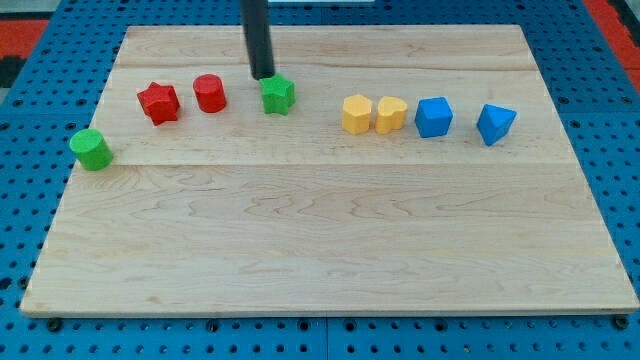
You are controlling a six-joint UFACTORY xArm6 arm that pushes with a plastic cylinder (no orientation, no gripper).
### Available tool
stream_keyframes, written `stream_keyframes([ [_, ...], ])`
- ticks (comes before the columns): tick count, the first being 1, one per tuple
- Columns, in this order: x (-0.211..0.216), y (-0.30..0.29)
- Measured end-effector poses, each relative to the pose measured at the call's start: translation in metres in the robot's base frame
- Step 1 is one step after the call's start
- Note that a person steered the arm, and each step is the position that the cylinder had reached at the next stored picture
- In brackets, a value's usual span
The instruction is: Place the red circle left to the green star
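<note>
The red circle (210, 93) sits on the wooden board in the upper left part of the view. The green star (277, 95) lies to its right, with a gap between them. My tip (262, 76) is a dark rod end just above and left of the green star, close to or touching its top edge. It is to the right of the red circle and apart from it.
A red star (158, 102) sits left of the red circle. A green circle (91, 149) lies near the board's left edge. Two yellow blocks (357, 113) (390, 114) and two blue blocks (433, 116) (495, 123) stand in a row at the right.
</note>
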State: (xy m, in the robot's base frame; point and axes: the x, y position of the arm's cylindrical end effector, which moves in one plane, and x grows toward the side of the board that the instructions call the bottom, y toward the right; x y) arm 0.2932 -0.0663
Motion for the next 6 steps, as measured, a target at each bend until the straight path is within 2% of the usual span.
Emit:
stream_keyframes([
  [2, 0.043, 0.036],
  [5, -0.024, -0.042],
  [6, -0.002, -0.070],
])
